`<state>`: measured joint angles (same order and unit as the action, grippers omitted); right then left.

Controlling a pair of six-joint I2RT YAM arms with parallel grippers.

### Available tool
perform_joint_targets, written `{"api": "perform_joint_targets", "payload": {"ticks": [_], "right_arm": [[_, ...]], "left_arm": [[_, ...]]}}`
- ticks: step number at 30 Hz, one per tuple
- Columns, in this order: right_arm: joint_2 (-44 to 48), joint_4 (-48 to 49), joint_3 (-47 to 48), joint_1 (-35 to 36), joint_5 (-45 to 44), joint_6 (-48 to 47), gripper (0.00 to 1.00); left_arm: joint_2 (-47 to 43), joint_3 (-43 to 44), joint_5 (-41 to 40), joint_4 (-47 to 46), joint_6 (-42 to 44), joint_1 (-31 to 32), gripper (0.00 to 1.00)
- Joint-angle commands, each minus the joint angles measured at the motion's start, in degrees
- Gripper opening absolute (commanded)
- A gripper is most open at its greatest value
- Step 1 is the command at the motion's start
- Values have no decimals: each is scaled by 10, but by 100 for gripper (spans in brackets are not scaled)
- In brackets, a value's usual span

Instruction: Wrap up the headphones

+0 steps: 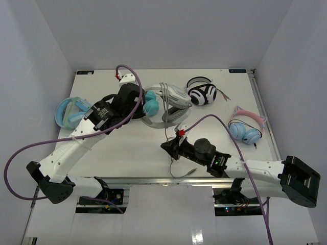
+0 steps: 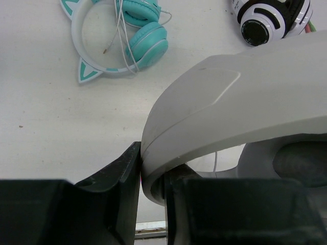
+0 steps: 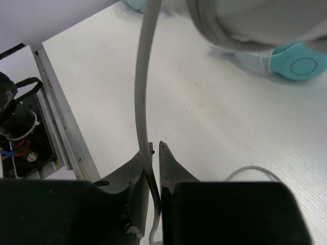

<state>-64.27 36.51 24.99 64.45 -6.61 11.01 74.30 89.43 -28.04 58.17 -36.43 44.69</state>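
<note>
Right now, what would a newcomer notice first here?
The light grey over-ear headphones in the middle of the white table, their headband clamped in the jaws of the left arm. Their long thin grey cable runs into the shut jaws of the right arm, nearer the front.

The scene is lit evenly and softly from above; the white table (image 1: 138, 153) is rendered bright but without glare, and only faint, soft shadows are cast under the arms (image 1: 76, 148). The top view is sharp throughout, and the table edges are shown straight up to the borders. In the left wrist view the headphones (image 2: 230, 112) are seen very close and slightly soft, while the dark fingers (image 2: 117, 196) below are underexposed. In the right wrist view the cable (image 3: 139, 102) is blurred near the lens, and the table behind is shown sharper
</note>
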Motion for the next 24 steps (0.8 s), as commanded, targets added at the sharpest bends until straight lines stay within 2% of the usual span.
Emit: {"api": "perform_joint_targets", "payload": {"ticks": [1,14,22,24], "right_arm": [[-30,104,-21,3,-28,-17,18],[-152,272,-66,3,-52,-16,20],[-183,312,-89,3,-78,-13,18],[-183,316,-95,1,-90,-13,14]], "left_arm": [[-45,25,14,-48,-27,-4,0],[-65,29,18,-41,-26,-4,0],[-82,43,9,-23,-23,-3,0],[-92,44,17,-23,-18,-4,0]]}}
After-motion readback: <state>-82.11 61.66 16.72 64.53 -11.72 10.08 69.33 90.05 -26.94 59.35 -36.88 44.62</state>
